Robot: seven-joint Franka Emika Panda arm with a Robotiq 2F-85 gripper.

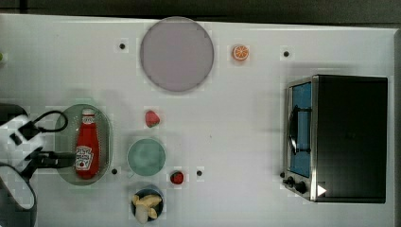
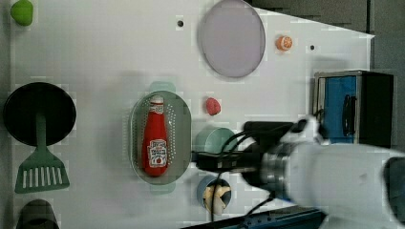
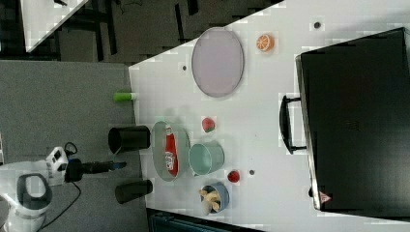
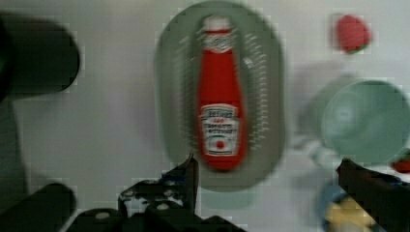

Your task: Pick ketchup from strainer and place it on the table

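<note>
Above the strainer point(image 4: 220, 96), the pincer point(image 4: 268, 169) hangs wide open; it should drop astride the ketchup point(image 4: 220, 104), across its labelled belly.

A: What is sitting on the table point(image 1: 246, 118)?
B: One ketchup point(image 1: 87, 144), one strainer point(image 1: 105, 124), two strawberries point(image 1: 152, 118), one orange half point(image 1: 240, 52), one plate point(image 1: 176, 53).
A: Bowls?
B: Two bowls point(image 1: 146, 156) and one oven point(image 1: 336, 138) are standing there.
</note>
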